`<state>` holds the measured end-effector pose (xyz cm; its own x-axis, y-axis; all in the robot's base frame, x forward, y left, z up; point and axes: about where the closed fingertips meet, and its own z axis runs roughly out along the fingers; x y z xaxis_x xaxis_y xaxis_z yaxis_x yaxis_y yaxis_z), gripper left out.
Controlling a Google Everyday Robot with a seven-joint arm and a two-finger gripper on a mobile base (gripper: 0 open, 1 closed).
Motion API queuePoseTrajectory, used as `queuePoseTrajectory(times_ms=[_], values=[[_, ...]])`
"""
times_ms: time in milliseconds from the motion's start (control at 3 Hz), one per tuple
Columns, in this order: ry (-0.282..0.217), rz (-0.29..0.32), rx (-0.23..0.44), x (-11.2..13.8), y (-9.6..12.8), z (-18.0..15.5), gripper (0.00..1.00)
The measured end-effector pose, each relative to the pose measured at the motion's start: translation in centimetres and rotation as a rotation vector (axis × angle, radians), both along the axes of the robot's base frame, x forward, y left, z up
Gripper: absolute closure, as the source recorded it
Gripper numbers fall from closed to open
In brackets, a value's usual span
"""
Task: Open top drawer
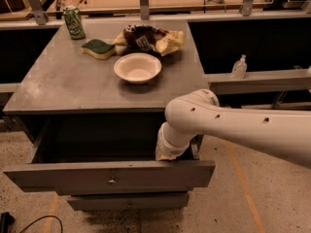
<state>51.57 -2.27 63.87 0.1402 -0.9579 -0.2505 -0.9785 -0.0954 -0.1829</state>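
The grey matte cabinet top (pixel 63 84) carries a green drink can (pixel 74 22) at upper left, a green-and-yellow sponge (pixel 98 48), a crumpled brown-yellow snack bag (pixel 149 39) and, below them, a round white bowl (pixel 137 67). Lower centre, the gripper (pixel 168 152) dips into the top drawer (pixel 112 174).
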Motion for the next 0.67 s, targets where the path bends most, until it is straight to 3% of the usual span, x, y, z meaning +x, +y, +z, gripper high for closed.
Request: queuePoseTrajectory(times_ms=[333, 667], values=[[0.076, 0.016, 0.003, -2.0, -0.4, 0.2, 1.00], [0.223, 0.018, 0.004, -6.2, -1.0, -0.4, 1.00]])
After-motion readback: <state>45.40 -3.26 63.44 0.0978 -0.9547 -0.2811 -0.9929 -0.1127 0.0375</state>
